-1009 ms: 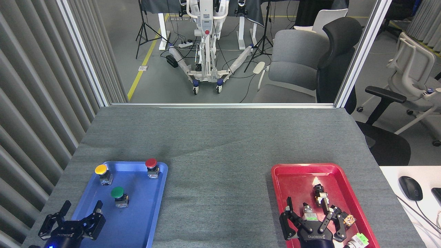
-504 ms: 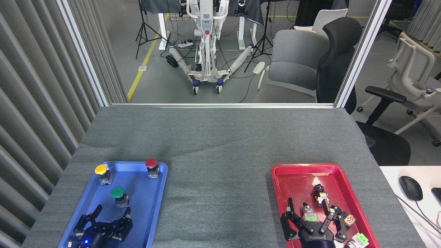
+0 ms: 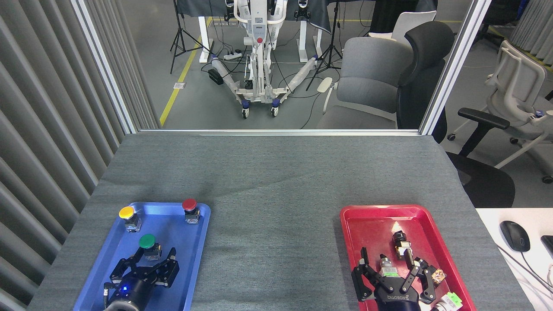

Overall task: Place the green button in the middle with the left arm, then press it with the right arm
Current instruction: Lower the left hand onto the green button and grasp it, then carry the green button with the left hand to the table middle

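A rectangular blue plastic tray (image 3: 194, 242) is taken as the reference; it lies on the dark-grey felt-like table surface (image 3: 276, 172) at the near left. Inside this tray, the green button (image 3: 148, 245), a small push-button switch with a round dark-green cap over a silver-and-black block, is seen upright toward the tray's centre. A yellow-capped switch (image 3: 128, 217) is found in the tray's far left corner and a red-capped switch (image 3: 190, 209) near its far right corner; both stand apart from the green button. The left arm's black multi-fingered gripper (image 3: 152, 261) is positioned over the tray's near half, directly on the near side of the green button, with its fingers spread and their tips reaching to either side of the block body; whether contact is made cannot be told. A small blue light is visible on its wrist. The middle (image 3: 272, 250) of the table, the bare fabric to the right of the blue tray, is unoccupied by the button. Well to the right of the blue tray, a rectangular red plastic tray (image 3: 371, 220) holding several small switch parts (image 3: 402, 248) is noted, and the right arm's black gripper (image 3: 389, 276) is held over its near end with fingers splayed, grasping nothing.
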You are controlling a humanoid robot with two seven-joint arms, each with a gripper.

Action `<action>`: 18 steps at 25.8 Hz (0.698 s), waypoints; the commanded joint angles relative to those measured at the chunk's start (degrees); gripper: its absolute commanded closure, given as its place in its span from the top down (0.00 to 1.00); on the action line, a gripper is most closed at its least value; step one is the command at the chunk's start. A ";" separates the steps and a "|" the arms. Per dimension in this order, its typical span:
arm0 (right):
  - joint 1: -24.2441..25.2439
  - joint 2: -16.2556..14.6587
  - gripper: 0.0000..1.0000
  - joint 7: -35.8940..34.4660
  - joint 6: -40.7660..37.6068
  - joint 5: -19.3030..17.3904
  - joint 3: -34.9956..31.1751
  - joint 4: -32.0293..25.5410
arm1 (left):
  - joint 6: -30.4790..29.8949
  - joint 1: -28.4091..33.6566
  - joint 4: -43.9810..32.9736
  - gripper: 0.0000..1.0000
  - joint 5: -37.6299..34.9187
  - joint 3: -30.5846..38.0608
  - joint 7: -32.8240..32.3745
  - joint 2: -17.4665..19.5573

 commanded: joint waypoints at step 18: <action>0.00 0.27 1.00 -2.74 0.70 0.00 0.09 0.08 | -1.17 0.79 -0.80 0.07 0.09 -0.17 2.28 0.11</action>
